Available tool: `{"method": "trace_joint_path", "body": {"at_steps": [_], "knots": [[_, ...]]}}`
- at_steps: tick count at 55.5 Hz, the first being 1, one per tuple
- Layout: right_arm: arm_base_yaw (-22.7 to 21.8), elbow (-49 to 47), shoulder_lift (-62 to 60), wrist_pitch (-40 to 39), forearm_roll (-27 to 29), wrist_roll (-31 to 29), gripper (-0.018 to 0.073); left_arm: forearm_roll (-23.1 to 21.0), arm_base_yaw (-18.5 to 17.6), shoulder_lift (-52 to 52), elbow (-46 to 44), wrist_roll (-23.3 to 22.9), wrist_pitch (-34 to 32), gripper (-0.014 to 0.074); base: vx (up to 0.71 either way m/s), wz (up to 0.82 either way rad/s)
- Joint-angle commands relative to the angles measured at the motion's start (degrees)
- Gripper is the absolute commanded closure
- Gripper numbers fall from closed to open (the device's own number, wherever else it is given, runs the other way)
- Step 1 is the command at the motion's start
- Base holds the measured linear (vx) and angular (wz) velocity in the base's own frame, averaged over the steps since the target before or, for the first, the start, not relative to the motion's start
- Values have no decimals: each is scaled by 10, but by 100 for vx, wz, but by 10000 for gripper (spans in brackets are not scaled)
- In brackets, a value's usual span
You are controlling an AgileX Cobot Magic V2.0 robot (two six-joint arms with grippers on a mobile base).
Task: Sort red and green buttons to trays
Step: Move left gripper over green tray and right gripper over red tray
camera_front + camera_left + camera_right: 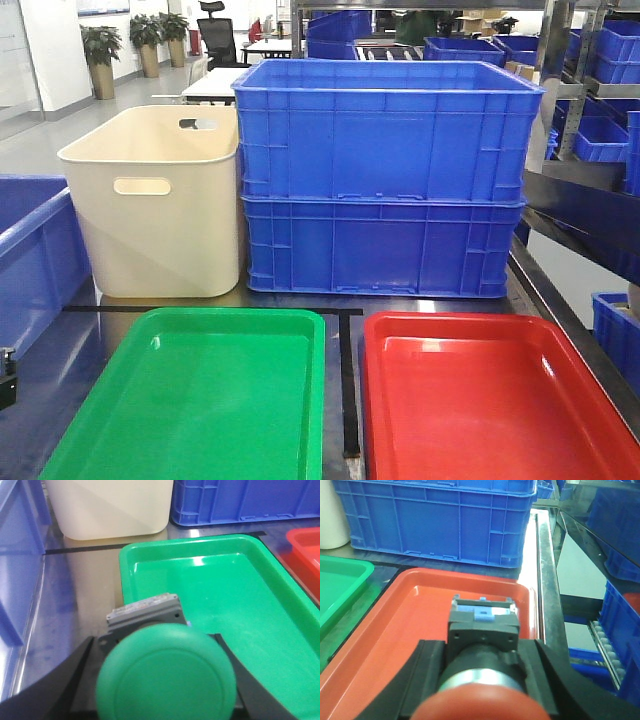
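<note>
Left gripper (155, 645): black jaws clamped on the sides of a round-domed green-capped button (165, 680) with a grey blocky body, cap toward the wrist camera. It hangs above the near left corner of the shallow, glossy plastic green tray (225, 595). In the wrist view the cap overlaps that tray's left rim, so part of it may sit outside. Height above the tray floor: cannot tell.

Right gripper (482, 647): jaws clamped on a red-capped button (481, 672) with a metal collar and a dark square body with blue terminals. It is over the near part of the matching glossy red tray (405, 615), just right of the green tray, with a black tape strip (348, 390) between them.

Front view: both tray floors bare, neither button set down yet. Behind the green tray is a cream plastic tub (150, 210) with handle slots. Behind and right of it are two stacked blue ribbed crates (385, 190).

Risks (judgement):
- Releasing this close to the green tray's left rim could land the green-capped button on the lip and tip it onto the table (85, 595). Shift inward first.
- With domed caps on glossy floors, a drop from height could make either button bounce or roll. Lower before opening.
</note>
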Motion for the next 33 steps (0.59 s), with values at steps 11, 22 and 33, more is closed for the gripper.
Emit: {"method": "trace_joint_path", "body": {"at_steps": [11, 22, 33], "knots": [[-3, -17, -1, -48, 5, -3, 568, -8, -4, -5, -17, -4, -50, 599, 13, -2], [-3, -17, -1, -48, 5, -3, 568, -8, -4, -5, -17, -4, -50, 599, 9, -3], [-3, -17, -1, -48, 5, -3, 568, -8, -4, -5, -17, -4, -50, 599, 6, -3]]}}
